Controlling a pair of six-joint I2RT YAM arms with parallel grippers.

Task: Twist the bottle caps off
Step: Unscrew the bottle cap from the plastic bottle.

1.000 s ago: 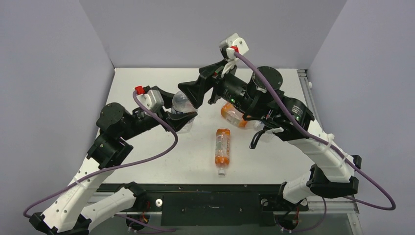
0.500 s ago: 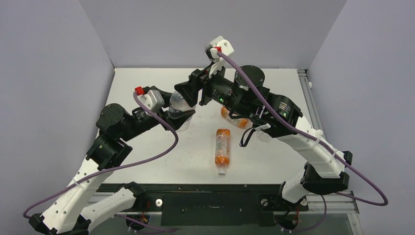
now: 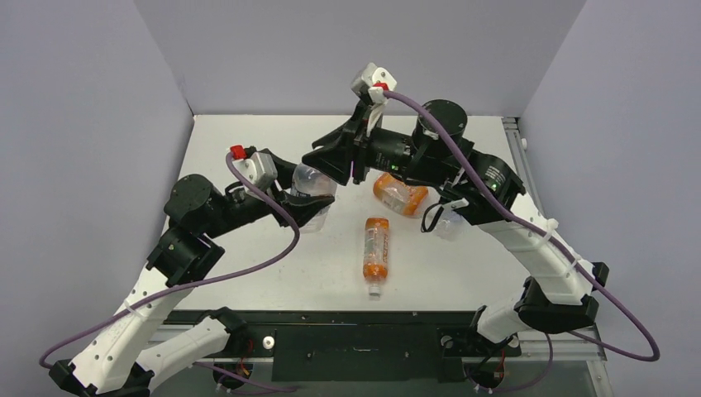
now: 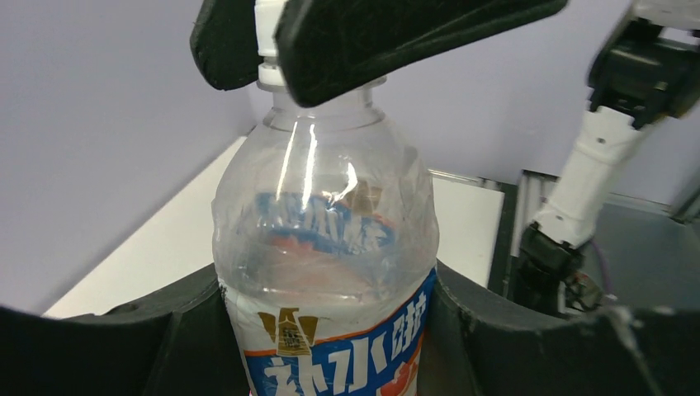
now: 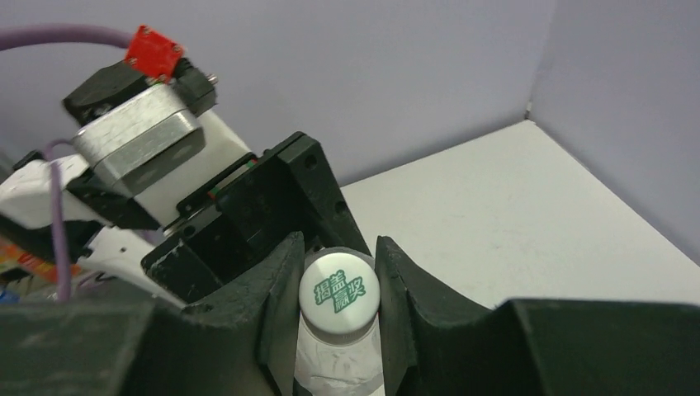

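Green Chinese print tops the white cap (image 5: pixel 339 290) the right jaws pinch; left jaws clamp its blue-labelled bottle (image 4: pixel 326 247).

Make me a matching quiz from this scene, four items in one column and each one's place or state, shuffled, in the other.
1 clear bottle
2 green-marked cap
3 slim orange bottle
4 wide orange bottle

A lying, partly hidden by right arm
B pinched by right gripper
C held in left gripper
D lying in the open

Pairs: 1-C, 2-B, 3-D, 4-A
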